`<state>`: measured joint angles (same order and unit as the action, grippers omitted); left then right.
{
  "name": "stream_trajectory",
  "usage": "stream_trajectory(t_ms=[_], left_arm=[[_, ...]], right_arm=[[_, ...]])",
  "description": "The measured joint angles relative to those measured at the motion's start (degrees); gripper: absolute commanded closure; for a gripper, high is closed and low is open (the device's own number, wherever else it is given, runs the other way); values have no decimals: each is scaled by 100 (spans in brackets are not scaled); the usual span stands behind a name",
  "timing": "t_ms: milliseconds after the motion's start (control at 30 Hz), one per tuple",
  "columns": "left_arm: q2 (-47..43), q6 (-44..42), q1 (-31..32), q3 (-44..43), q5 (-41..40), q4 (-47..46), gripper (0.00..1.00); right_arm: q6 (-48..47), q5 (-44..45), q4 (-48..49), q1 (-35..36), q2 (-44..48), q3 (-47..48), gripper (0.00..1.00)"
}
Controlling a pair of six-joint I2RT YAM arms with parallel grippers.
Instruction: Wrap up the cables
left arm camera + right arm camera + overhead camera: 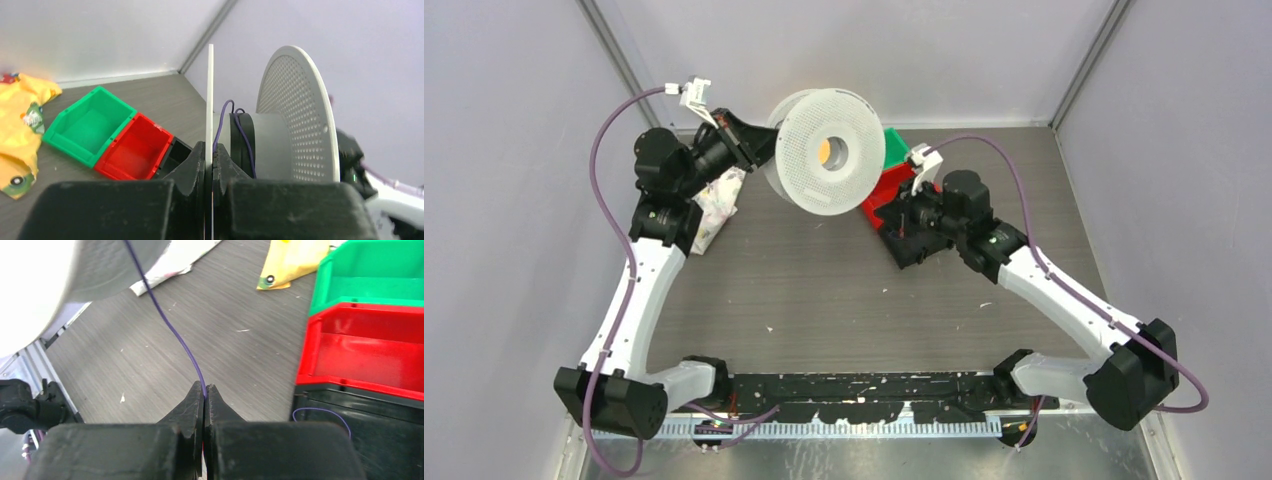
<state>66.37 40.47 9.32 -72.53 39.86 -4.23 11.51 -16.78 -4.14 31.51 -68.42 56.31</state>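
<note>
The cable (pixel 170 325) runs as one fine purple line from the spool (pixel 809 175) above down to the right claw (pixel 204 390), whose fingers are pressed together on it with no gap showing. A few strands of it also cross the spool's hub in the left wrist view. A slack loop lies over the black bin (pixel 330 440) just beside that claw. The likeliest trouble is tension. If the right claw pulls harder than the cable can slide, so thin a wire may snap or drag the spool out of its edge grip. If it goes slack, the turns on the hub could spring loose and slide sideways. The trailing loop could also catch on the bin's rim and jerk the line. The cable looks thread-like, smooth and springy, bluish-purple, gently curved rather than straight, and the strands on the hub look loose, not tight. The spool is white, with perforated flanges and a pale hub, and is held up off the table (pixel 125 355) near the back. The left claw (pixel 209 155) is closed on the edge of one thin flange, fingers on either side of it. Outward of the black bin stand a red bin (pixel 360 350) and a green bin (pixel 370 285) in a row, touching, and a yellow wrapper (pixel 20 125) lies on the table beyond them.
</note>
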Motion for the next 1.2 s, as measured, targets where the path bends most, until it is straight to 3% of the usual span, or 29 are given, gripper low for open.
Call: stream_trajectory(t_ms=[267, 400, 533, 833, 1000, 1200], left_arm=[[-42, 739, 151, 282, -2234, 409, 99], [-105, 756, 555, 304, -3786, 1027, 99], [-164, 785, 931, 299, -4787, 1403, 99], [-101, 1047, 1029, -66, -5836, 2470, 99], [52, 848, 1425, -367, -6533, 2839, 99], [424, 302, 2026, -638, -7134, 2955, 99]], right_arm=[[267, 490, 420, 848, 2, -103, 100], [321, 610, 636, 1060, -22, -103, 99], [350, 625, 704, 1217, -168, -96, 99], [297, 588, 691, 1587, -632, -48, 99], [330, 286, 605, 1600, -793, 208, 85], [1102, -498, 1545, 1606, -866, 157, 80]])
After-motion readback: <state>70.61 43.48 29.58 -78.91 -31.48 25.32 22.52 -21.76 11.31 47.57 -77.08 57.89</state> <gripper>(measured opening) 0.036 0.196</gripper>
